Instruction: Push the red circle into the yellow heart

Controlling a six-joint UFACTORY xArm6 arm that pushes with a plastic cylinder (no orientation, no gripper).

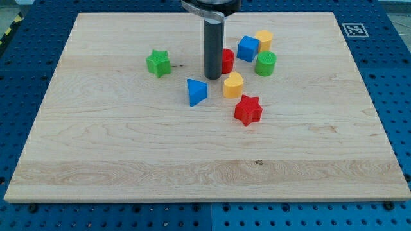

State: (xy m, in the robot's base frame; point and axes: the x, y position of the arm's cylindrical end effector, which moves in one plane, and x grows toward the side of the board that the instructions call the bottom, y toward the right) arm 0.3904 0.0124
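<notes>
The red circle [227,61] sits near the board's top middle, partly hidden behind my rod. The yellow heart [233,85] lies just below it and slightly to the view's right, a small gap apart. My tip [212,77] rests on the board right against the red circle's left side, level with the yellow heart's upper left. A blue triangle [196,92] lies below and left of my tip.
A blue cube [248,48], a yellow block [263,40] and a green cylinder [265,63] cluster to the right of the red circle. A red star [248,110] lies below the yellow heart. A green star [158,63] sits to the left.
</notes>
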